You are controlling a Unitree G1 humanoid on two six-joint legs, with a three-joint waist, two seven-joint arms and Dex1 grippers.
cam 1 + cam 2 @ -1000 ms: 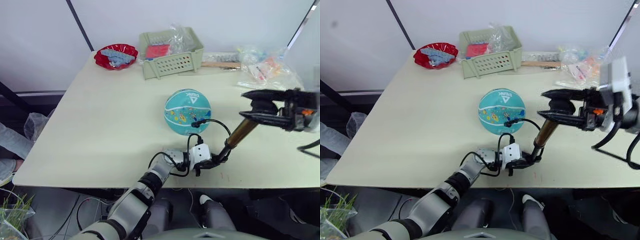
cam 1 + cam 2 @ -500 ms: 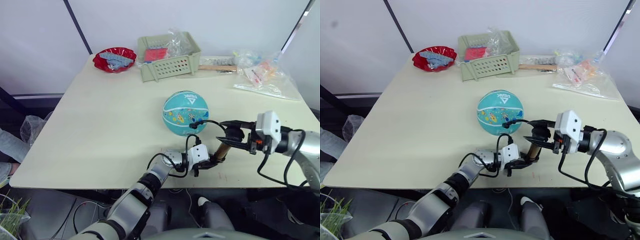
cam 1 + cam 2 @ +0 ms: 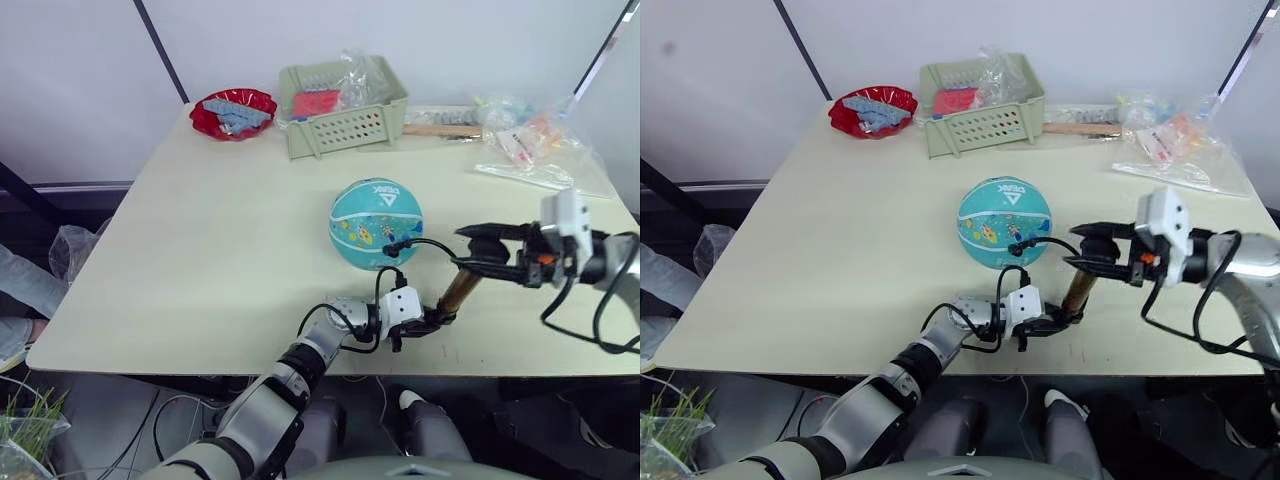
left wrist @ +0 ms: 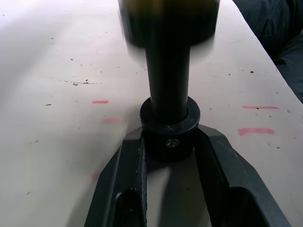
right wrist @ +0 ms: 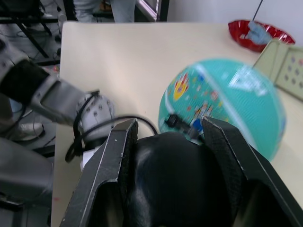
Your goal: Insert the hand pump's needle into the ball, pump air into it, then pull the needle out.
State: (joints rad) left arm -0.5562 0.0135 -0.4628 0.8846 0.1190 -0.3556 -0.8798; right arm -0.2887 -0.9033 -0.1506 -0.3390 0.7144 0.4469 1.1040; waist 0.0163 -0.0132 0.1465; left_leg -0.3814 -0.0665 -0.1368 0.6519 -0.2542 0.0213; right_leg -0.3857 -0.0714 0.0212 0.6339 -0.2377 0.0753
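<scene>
Left gripper [image 3: 432,322], low at the near edge of the table [image 3: 200,250], has its two black fingers [image 4: 120,189] closed on the black base cap of the hand pump [image 3: 461,289]; in the left wrist view the cap sits squarely between the finger pads. Right gripper [image 3: 472,246] meets the pump's upper end, its fingers clamped on either side of the black T-handle [image 5: 175,170], as the right wrist view shows.

Surface and room: a pale cream tabletop, matte and lightly speckled, with short red marks near the left gripper. White wall panels with dark dividing bars stand behind it. Far beyond the grippers lie a glossy red bowl [image 3: 232,111] holding blue pieces, a pale green perforated plastic basket [image 3: 343,105] and crinkled clear plastic bags [image 3: 535,145].

Task objects: the pump leans obliquely from the left gripper up to the right gripper, a slim gold-bronze metal cylinder. The ball [image 3: 376,224] rests on the table just beyond the left gripper and beside the right one, apart from both. It is a teal rubber sphere with white stripes, small cartoon prints and a white triangle logo. A thin black hose [image 3: 430,243] arcs from the pump to the ball's near side, where its end meets the surface; the needle itself cannot be made out.
</scene>
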